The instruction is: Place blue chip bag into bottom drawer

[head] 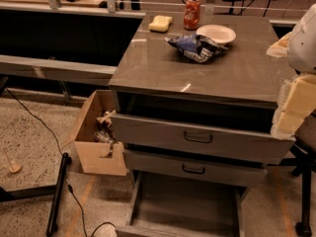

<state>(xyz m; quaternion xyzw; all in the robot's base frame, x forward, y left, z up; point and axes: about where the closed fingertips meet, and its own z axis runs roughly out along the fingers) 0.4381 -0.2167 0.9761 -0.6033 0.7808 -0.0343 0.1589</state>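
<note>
The blue chip bag [196, 47] lies toward the back of the cabinet [197, 78] top, just beside the white bowl [216, 33]. The bottom drawer [185, 201] stands pulled out at the cabinet's foot. The gripper [291, 105] hangs off the cabinet's right front corner; it is wide open.

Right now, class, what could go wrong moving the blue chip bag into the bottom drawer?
The blue chip bag lies right beside the white bowl; a grasp may knock it. The two upper drawers, ajar, overhang the bottom drawer, narrowing the drop. The gripper is beside the cabinet's right edge.
</note>
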